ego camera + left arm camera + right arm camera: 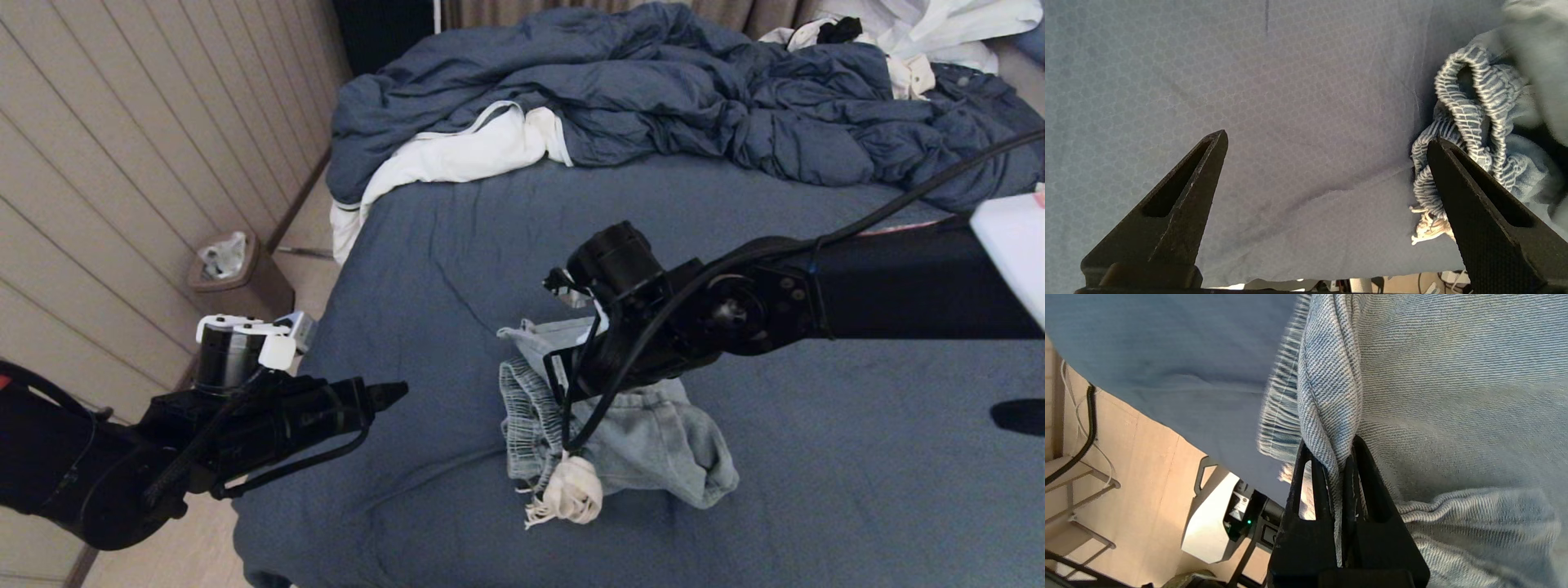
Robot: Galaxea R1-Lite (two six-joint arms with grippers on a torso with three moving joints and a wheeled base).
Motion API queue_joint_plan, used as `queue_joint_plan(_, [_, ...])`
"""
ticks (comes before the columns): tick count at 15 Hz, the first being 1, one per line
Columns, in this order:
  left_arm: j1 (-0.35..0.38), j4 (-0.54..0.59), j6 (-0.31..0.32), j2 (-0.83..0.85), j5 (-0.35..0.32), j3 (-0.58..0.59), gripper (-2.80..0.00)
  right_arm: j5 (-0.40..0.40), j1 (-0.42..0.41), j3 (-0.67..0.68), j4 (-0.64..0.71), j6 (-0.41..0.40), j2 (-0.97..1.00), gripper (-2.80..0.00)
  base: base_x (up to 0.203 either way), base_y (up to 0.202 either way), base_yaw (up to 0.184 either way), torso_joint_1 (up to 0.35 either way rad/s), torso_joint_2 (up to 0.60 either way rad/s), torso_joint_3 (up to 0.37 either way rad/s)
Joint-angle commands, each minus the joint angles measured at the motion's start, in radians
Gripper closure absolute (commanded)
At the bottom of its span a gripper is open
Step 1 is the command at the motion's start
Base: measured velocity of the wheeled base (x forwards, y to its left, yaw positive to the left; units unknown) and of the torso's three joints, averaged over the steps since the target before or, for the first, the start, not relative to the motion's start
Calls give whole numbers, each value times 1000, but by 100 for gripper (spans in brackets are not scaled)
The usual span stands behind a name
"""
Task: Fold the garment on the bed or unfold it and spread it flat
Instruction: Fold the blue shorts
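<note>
crumpled pale blue denim shorts [645, 441] pinched at fold by right claw [1337, 457], on dark slate-blue bed sheet [816, 490]. left claw [1327, 147] spread, held beside shorts.

Matte black arms with external black cables; white-capped left wrist camera [237, 335]; tapered, hollowed black fingers [1180, 204] with textured faces.

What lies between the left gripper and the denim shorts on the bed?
Only bare sheet of the bed. The open left gripper sits left of the shorts, which the right gripper pinches. Head and left wrist views show this.
</note>
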Motion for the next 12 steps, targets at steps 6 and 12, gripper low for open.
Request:
queue_joint_plan(6, [-2,-5,-3,0,-5,1,-280,-35,61,-41,12,3,92,0,0,0,0,0,0,0])
queue_joint_plan(12, [-6,-6,-3,1,-5,5,-280,-47,77,-47,7,-2,60,-280,0,0,0,0,0,0])
